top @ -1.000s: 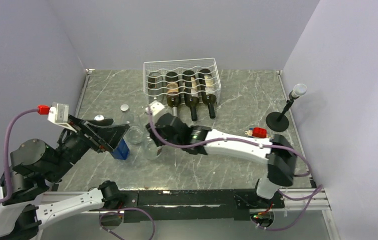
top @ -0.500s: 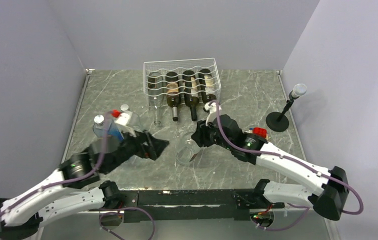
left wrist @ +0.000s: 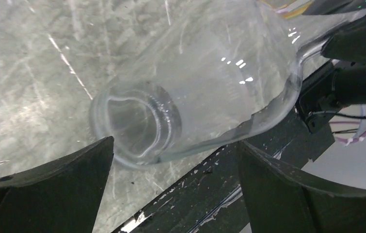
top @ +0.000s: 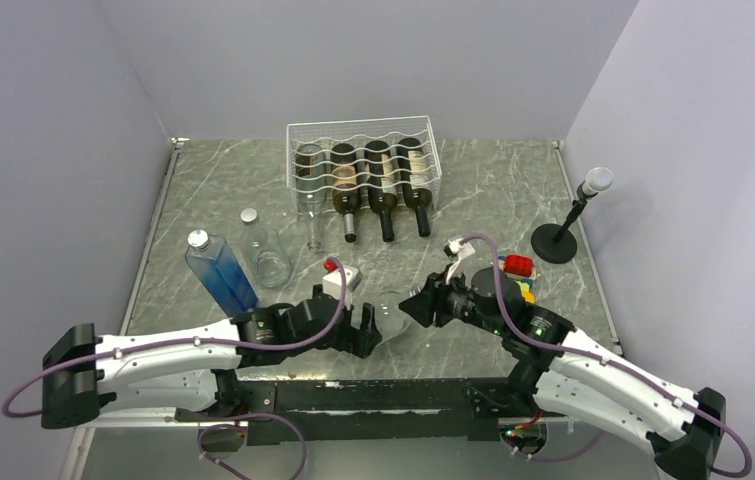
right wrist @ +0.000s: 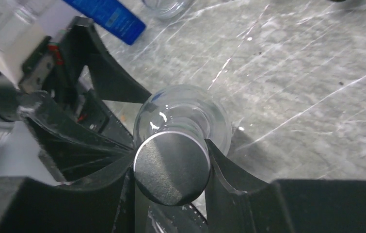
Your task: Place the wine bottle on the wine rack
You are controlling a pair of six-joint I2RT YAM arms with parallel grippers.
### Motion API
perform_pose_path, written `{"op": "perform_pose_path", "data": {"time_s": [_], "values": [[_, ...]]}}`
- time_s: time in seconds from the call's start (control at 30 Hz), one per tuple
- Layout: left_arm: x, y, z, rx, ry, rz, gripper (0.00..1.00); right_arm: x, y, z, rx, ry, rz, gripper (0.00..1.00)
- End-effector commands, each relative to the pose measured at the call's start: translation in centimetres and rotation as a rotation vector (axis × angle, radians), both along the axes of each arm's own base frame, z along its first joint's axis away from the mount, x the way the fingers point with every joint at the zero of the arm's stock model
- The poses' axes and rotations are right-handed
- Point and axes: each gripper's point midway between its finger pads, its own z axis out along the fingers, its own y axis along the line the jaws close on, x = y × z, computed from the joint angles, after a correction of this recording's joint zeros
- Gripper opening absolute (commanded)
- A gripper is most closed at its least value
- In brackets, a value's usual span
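From above, the clear bottle [top: 390, 318] lies tilted between the left gripper [top: 368, 335] and the right gripper [top: 411, 307], with the rack [top: 363, 140] well beyond their tips.

At the left wrist, the fingers [left wrist: 50, 194] stand spread wide, and the bottle's base sits between them.

At the right wrist, the fingers pinch the bottle's neck just under the dark cap [right wrist: 170, 170].

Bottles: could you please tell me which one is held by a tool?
The clear bottle at the near edge: it alone has its capped neck clamped in the right tool.
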Motion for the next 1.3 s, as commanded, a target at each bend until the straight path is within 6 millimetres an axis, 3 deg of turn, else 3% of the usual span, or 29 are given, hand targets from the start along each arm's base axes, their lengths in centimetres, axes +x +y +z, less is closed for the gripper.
{"op": "perform_pose_path", "data": {"time_s": [0.0, 0.17, 0.47, 0.7, 0.87, 1.13, 1.27], "values": [[-0.2, -2.0, 0.2, -0.013, -0.031, 0.017, 0.99, -3.9, 0.8, -1.2, 0.089, 0.101, 0.147, 0.00], [1.1, 0.0, -1.8, 0.112, -0.048, 0.200, 0.99, -6.0, 0.9, -2.6, 0.117, 0.132, 0.233, 0.00], [2.5, 1.4, -2.2, 0.087, -0.053, 0.369, 0.99, -8.6, 0.2, -7.3, -0.163, 0.244, 0.265, 0.00], [3.6, 3.0, -2.0, 0.089, -0.080, 0.470, 0.99, -9.3, 0.7, -6.7, -0.187, 0.252, 0.313, 0.00], [4.9, 3.1, -1.5, 0.036, -0.036, 0.494, 0.88, -10.4, 0.8, -6.9, -0.204, 0.243, 0.394, 0.00], [5.5, 2.6, -0.6, -0.001, -0.030, 0.485, 0.88, -9.5, 1.0, -8.7, -0.246, 0.231, 0.352, 0.00], [5.4, 2.2, -0.2, -0.017, -0.028, 0.469, 0.91, -8.0, 1.4, -9.7, -0.288, 0.194, 0.291, 0.00]]}}
